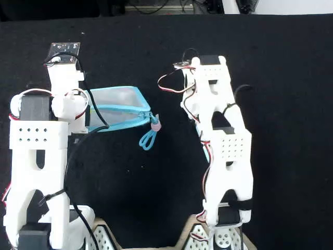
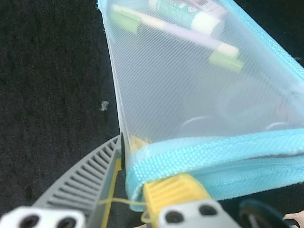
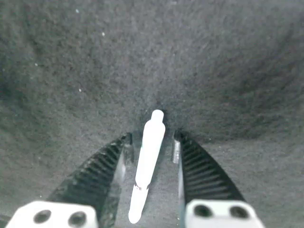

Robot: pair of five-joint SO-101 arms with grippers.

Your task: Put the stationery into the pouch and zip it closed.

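Note:
A translucent pouch (image 1: 118,107) with cyan trim lies on the black cloth, its zipper pull (image 1: 155,125) and cyan loop at its right end. Through the mesh of the pouch (image 2: 180,95) I see a glue stick (image 2: 190,12) and green-capped pens (image 2: 175,33). My left gripper (image 2: 128,166) is shut on the pouch's cyan-trimmed corner, grey finger on one side and yellow finger (image 2: 173,192) on the other. My right gripper (image 3: 151,142) stands open low over the cloth, with a white pen (image 3: 147,161) lying between its fingers and a gap on each side.
Black cloth (image 1: 281,62) covers the whole table. The left arm (image 1: 39,135) stands at the pouch's left end, and the right arm (image 1: 218,104) stretches away from the near edge, right of the zipper loop (image 1: 148,139).

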